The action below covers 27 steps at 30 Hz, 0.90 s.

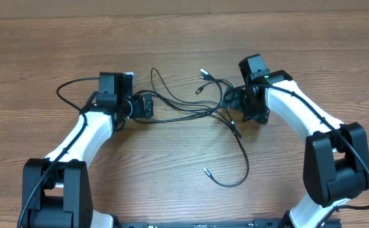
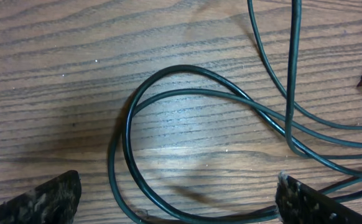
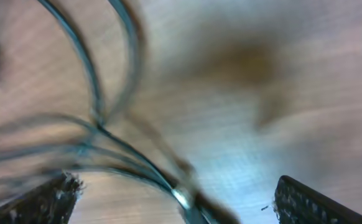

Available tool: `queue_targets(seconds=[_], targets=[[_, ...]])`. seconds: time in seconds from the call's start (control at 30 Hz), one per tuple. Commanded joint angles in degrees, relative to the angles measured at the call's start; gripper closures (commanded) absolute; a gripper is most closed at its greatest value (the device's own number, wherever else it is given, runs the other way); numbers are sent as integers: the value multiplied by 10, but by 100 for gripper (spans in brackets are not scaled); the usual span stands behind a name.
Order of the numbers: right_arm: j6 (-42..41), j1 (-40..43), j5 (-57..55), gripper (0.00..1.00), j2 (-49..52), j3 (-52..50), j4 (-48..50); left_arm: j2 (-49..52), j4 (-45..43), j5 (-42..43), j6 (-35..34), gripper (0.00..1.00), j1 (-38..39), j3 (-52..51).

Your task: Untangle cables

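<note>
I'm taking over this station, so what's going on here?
Two robot arms are working on a tangle of thin black cables on the wooden table. The left end effector is open, low over a cable loop. The right end effector is open too, at the tangle's right side. Neither grips anything, and the cables cross in the middle.

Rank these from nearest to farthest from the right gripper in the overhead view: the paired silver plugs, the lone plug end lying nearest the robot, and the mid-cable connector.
Measured from the right gripper:
1. mid-cable connector, just below it in the tangle, on the robot's side.
2. paired silver plugs, off to its left and slightly farther from the robot.
3. lone plug end, well back toward the robot, left of the gripper.
</note>
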<state>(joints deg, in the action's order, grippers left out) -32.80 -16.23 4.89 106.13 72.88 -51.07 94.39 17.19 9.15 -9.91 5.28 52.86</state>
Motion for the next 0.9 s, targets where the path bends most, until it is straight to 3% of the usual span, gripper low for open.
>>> queue_targets(seconds=[0.0,0.2,0.43,0.53,0.63,0.87], targets=[[3,-3,15,1,-10,3,-47,-8,1,-8,13,1,3,9],[3,-12,17,0,-10,-2,-163,-8,2,-8,13,0,3,9],[3,-45,16,1,-10,-20,-207,-8,6,-8,13,1,3,9],[3,-66,16,31,-10,-45,-187,-8,6,-7,13,0,3,9],[3,-86,2,55,-10,-75,-159,-8,6,-5,13,1,4,9],[-3,-93,-115,76,-10,-137,-56,-8,6,-5,13,0,4,9]])
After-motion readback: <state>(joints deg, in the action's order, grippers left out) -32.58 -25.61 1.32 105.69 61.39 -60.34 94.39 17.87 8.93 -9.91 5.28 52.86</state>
